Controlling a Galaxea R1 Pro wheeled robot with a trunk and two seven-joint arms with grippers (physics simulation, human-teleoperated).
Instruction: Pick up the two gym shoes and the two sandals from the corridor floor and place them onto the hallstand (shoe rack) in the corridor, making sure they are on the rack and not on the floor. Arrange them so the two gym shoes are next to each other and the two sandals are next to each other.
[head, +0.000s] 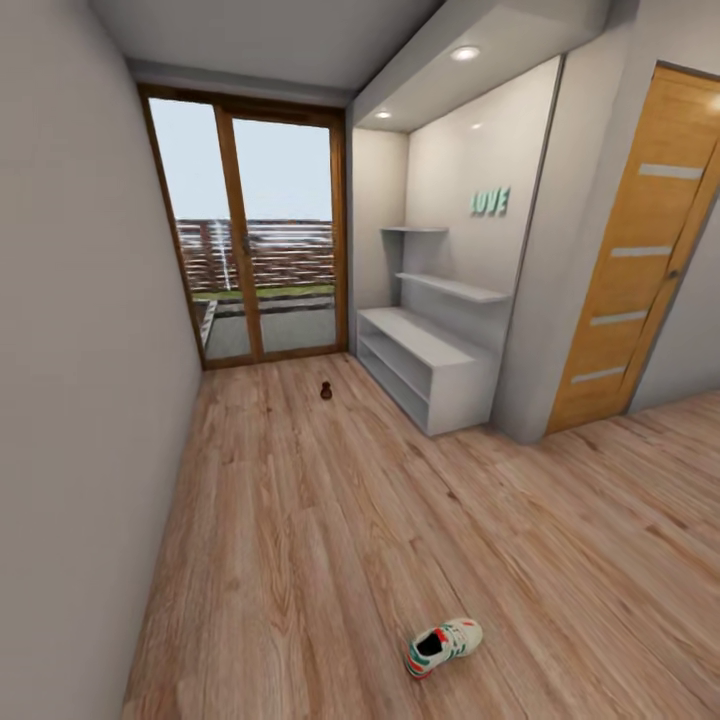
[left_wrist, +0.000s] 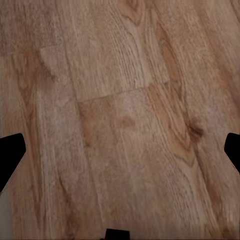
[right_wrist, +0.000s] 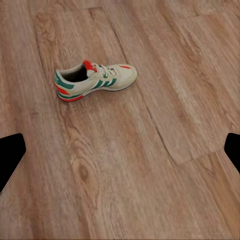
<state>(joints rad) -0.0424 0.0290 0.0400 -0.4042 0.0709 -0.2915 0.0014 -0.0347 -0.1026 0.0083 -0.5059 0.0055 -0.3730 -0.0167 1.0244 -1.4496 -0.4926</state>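
Risk: one gym shoe (head: 444, 646) lies on the corridor floor (head: 300, 520), well short of the hallstand (head: 425, 365); both hands gape empty, and a skewed right hand (right_wrist: 120, 150) descent could nudge it away.

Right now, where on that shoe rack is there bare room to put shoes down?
The shoe rack has a bare top and bare low shelves, bordered by the alcove walls. The two wall shelves under the LOVE letters look bare too. One sneaker and a small dark object lie on the floor.
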